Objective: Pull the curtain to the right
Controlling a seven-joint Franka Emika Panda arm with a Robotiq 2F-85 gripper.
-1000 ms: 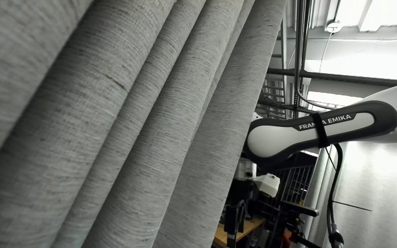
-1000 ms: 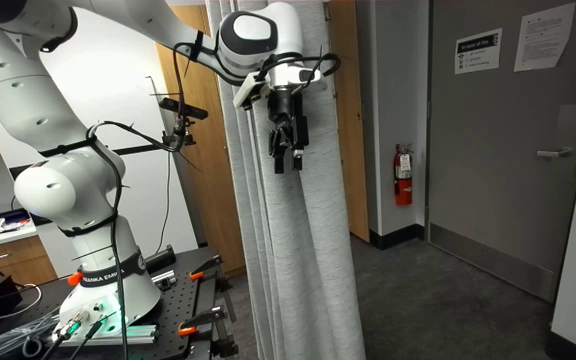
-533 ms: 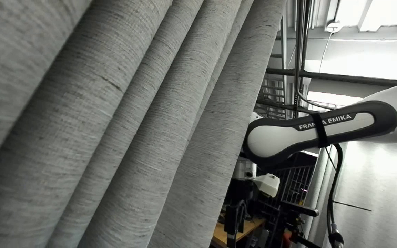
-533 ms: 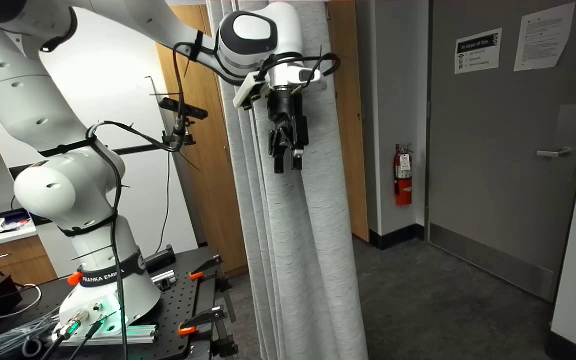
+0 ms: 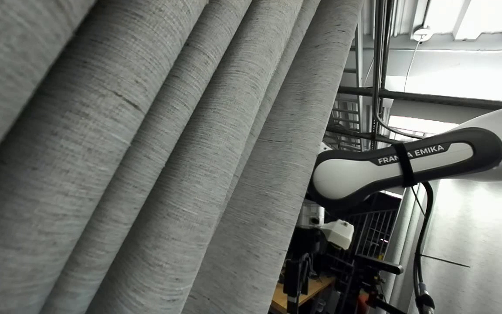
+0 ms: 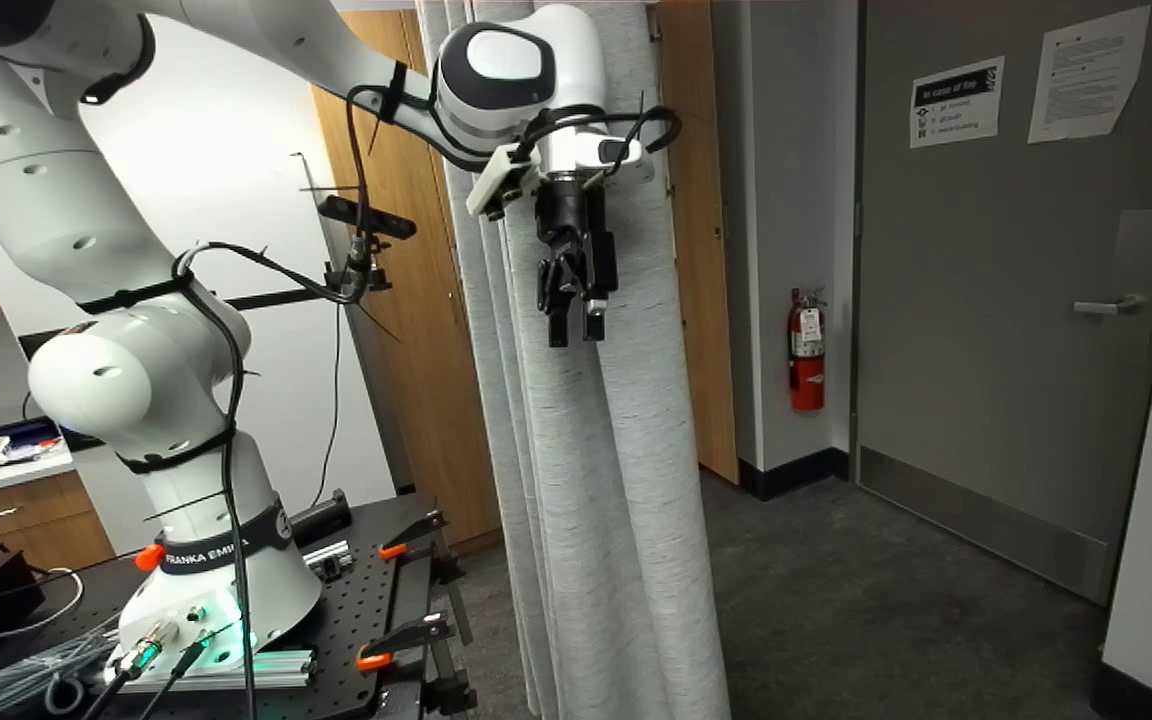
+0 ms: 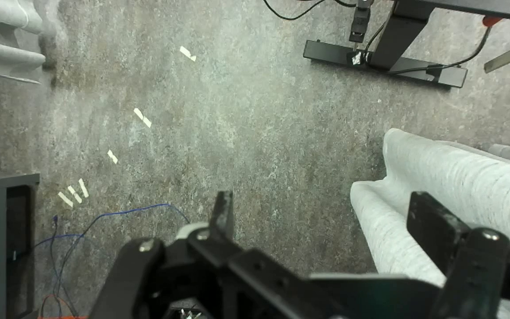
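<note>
The grey woven curtain [image 5: 181,174] hangs in broad diagonal folds and fills most of an exterior view. In an exterior view the curtain [image 6: 586,480] hangs bunched behind my gripper [image 6: 576,330], which points down with its two black fingers apart. In the wrist view my gripper [image 7: 321,208] is wide open with floor and some curtain showing between the fingertips. There the curtain [image 7: 458,177] lies at the right, behind the right finger. I cannot tell whether that finger touches the fabric. In an exterior view the curtain edge partly hides the hand below the arm [image 5: 390,165].
A camera on a bar [image 6: 366,215] stands beside the arm. The robot's black table [image 6: 376,590] has clamps on its edge. Behind are a wooden cabinet [image 6: 701,250], a fire extinguisher [image 6: 806,350] and a door [image 6: 1006,300]. A black stand foot [image 7: 383,66] rests on the floor.
The arm and gripper have not visibly moved. The curtain sways: its folds drift left in an exterior view, and its lower left edge drifts slightly right in an exterior view.
</note>
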